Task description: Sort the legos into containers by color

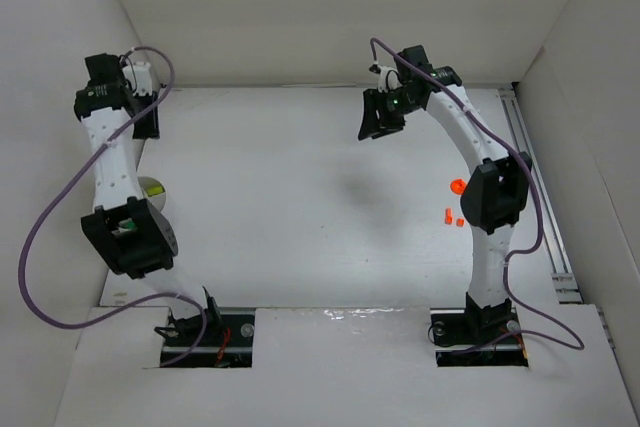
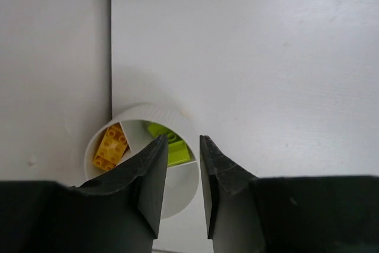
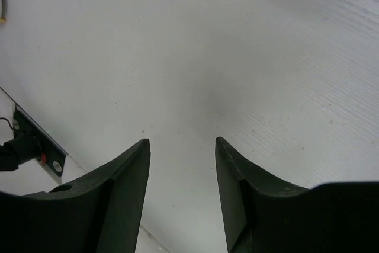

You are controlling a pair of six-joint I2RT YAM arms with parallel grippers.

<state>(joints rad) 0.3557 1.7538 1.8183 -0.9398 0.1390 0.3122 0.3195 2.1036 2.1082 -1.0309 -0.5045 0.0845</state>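
On the table (image 1: 300,167), at its left edge, the left gripper (image 2: 183,143) hangs over the cup (image 2: 142,109), jaws a little apart and empty; it should lift straight up, clear of the rim. In the cup a yellow brick (image 2: 111,147) lies bumps up, long side slanting to the far rim, by a tipped green brick (image 2: 177,151). The right gripper (image 3: 182,143) is spread and empty; orange bricks (image 1: 447,214) sit near the right edge.

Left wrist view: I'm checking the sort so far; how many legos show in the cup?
2: a yellow lego on the left of the cup, and a green lego near its middle, partly behind the left gripper. More may be hidden beneath it.
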